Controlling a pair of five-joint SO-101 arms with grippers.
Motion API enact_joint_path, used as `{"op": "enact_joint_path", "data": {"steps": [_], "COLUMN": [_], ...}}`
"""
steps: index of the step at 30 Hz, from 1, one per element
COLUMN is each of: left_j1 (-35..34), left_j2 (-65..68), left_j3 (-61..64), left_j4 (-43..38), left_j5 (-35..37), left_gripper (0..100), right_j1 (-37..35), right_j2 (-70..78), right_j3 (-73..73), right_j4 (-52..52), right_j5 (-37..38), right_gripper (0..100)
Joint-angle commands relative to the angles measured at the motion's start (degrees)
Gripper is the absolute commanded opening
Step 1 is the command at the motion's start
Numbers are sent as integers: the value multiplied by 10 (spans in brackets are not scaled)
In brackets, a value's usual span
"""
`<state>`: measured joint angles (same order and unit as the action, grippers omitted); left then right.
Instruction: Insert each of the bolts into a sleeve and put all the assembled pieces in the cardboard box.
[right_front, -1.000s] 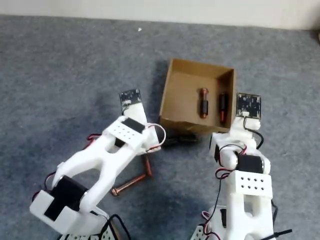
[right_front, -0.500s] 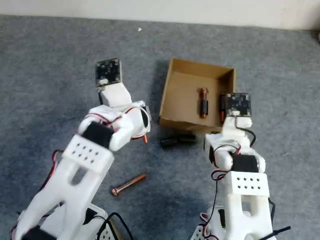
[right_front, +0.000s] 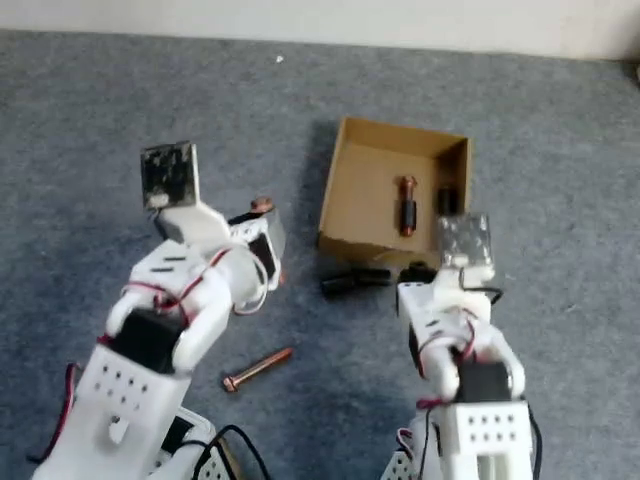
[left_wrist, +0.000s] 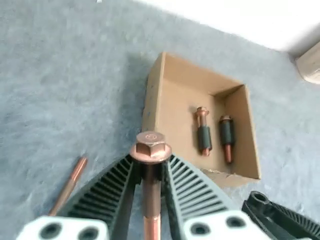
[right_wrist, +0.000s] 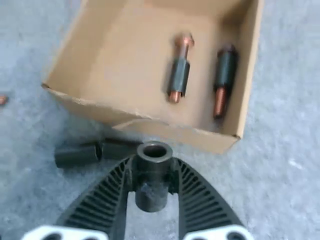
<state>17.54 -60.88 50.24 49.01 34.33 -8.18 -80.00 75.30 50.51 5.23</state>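
Observation:
My left gripper (left_wrist: 150, 182) is shut on a copper bolt (left_wrist: 150, 150), held upright with its hex head up; from above the bolt head (right_front: 262, 205) shows left of the cardboard box (right_front: 365, 195). My right gripper (right_wrist: 151, 187) is shut on a black sleeve (right_wrist: 152, 172), open end up, just in front of the box's near wall (right_wrist: 150, 130); the high view shows that sleeve (right_front: 417, 270) there too. Two bolts in sleeves (right_front: 408, 208) (right_front: 446, 205) lie inside the box. A loose bolt (right_front: 257, 369) lies on the carpet.
Two loose black sleeves (right_front: 355, 280) lie end to end on the grey carpet against the box's front wall, also seen as sleeves (right_wrist: 95, 152) from the right wrist. The other arm's black tip (left_wrist: 280, 215) shows near the left wrist view's corner.
The left arm has risen off the carpet with one bolt, leaving one bolt lying. The right arm has moved slightly left.

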Motion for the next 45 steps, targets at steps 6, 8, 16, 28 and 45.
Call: {"op": "enact_joint_path", "data": {"steps": [6,8,16,28,45], "left_j1": [0,0,21,67,134], "left_j2": [-160,-191,-305,-379,-429], "left_j3": [104,124,228,371,371], "left_j4": [-113,-133,-245,-382,-316], "left_j5": [-11,-10,-9,-7,-35], "left_gripper": [5,5,5,5,5], "right_j1": [-105,-123,-189,-263,-294], "right_j2": [-208,-253,-254,-255,-255], "right_j3": [84,106,117,117,60], "right_j4": [-15,-15,-16,-13,-24], "right_j5": [57,66,92,90,91], "right_gripper": [6,6,6,6,6]}}
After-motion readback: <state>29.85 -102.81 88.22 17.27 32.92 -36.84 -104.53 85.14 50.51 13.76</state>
